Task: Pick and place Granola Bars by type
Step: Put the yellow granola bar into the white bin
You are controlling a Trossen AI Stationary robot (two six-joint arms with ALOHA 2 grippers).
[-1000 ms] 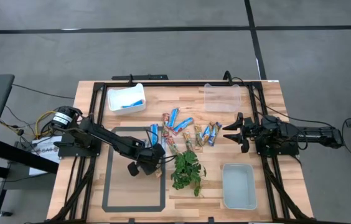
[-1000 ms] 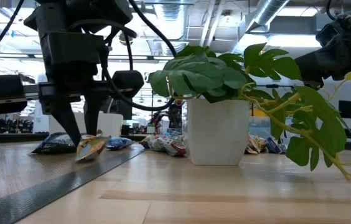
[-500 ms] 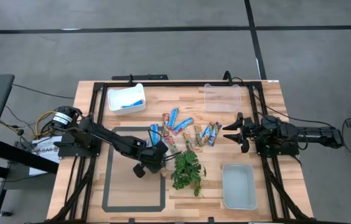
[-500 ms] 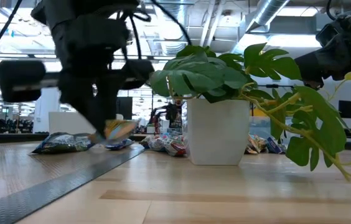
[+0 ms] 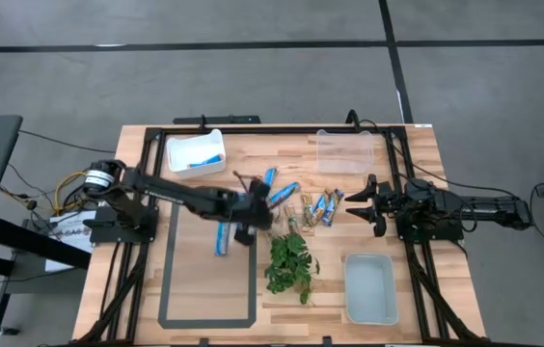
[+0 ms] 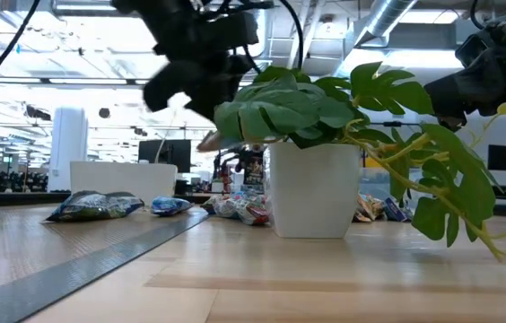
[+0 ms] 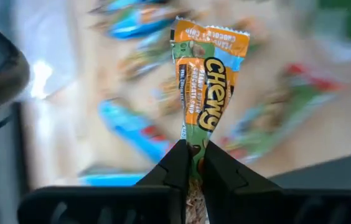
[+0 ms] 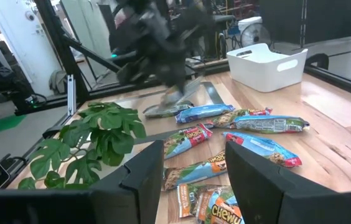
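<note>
Shiny little wrappers are mostly still in a heap, so this sort is barely started imo. The pile of slim foil granola bars point(image 5: 296, 200), blue-and-white, tan and reddish ones mixed, sits mid-table between the two arms, just behind the green leafy plant sprig point(image 5: 290, 261).

The white rectangular bin point(image 5: 195, 153) at the far left corner has what looks like one or two blue bars in it, hard to be sure from above. The clear plastic tub point(image 5: 343, 150) at the far right and the pale tray point(image 5: 369, 287) near the right front look bare.

The left gripper point(image 7: 191, 163) is up off the wooden table point(image 5: 417, 145), fingers pinched tight on one orange-and-green "Chewy" bar point(image 7: 204, 99); it hangs over the pile's left edge. The right gripper point(image 5: 358, 205) waits at the pile's right side, fingers partly open, holding nothing.

So roughly a dozen bars left to go.
</note>
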